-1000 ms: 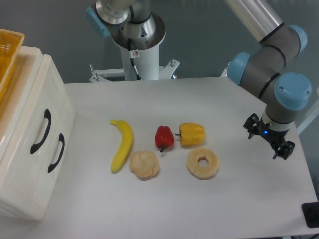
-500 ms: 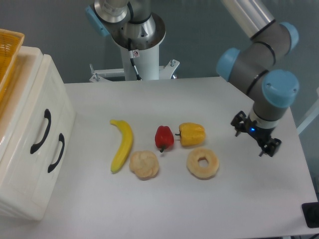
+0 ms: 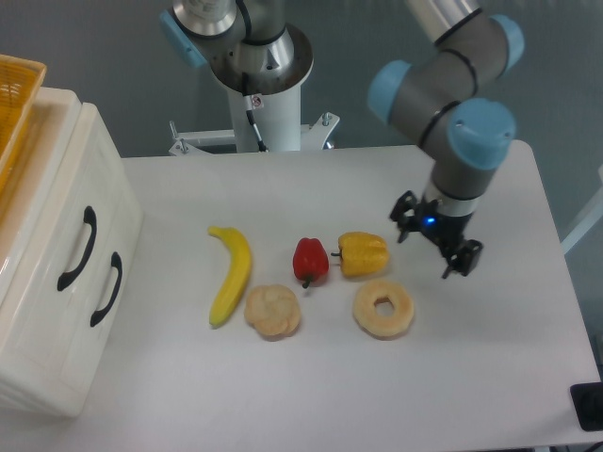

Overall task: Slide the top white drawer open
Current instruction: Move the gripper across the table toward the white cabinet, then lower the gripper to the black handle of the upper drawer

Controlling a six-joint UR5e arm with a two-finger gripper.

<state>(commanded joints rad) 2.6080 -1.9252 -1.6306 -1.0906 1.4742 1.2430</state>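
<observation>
Hovering empty with jaws spread beside the yellow pepper (image 3: 364,253), the gripper (image 3: 435,247) remains well apart from the top white drawer (image 3: 57,202), which sits closed.

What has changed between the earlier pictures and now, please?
The gripper has travelled left across the table, from near the right edge to just right of the yellow pepper, empty. The top white drawer remains closed, and the food items have not moved.

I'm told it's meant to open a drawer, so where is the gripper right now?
The gripper hangs over the table's right half, just right of the yellow pepper, far from the top white drawer at the left edge.
</observation>
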